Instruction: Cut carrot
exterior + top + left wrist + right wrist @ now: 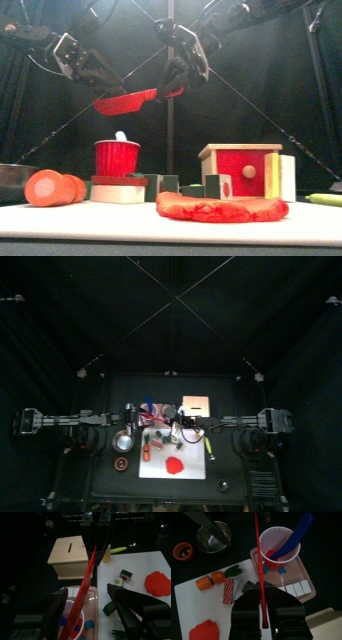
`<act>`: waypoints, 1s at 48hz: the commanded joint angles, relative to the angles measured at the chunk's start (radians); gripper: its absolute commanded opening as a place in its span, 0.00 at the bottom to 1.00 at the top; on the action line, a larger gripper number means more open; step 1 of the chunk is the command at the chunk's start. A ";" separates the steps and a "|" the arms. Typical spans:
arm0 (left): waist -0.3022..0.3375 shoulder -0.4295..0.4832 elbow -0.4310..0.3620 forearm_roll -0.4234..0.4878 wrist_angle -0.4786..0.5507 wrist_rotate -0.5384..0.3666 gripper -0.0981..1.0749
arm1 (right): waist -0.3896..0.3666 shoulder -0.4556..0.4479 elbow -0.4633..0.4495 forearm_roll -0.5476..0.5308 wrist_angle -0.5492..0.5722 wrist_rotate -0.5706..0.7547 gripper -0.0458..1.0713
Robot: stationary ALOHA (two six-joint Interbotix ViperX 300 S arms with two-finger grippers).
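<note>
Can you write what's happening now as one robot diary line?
right pincer: shut on red knife | left pincer: open around knife | carrot: on white board

Carrot (211, 580) on cutting board (191, 594) — dough (204, 632) nearer front; cup (280, 546) behind board.

Black curtains (80, 316) enclose a small black table (100, 461).
</note>
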 commanded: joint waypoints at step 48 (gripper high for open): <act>0.037 0.175 -0.091 0.066 -0.187 0.000 0.40 | -0.002 -0.005 -0.025 -0.006 -0.034 0.002 0.15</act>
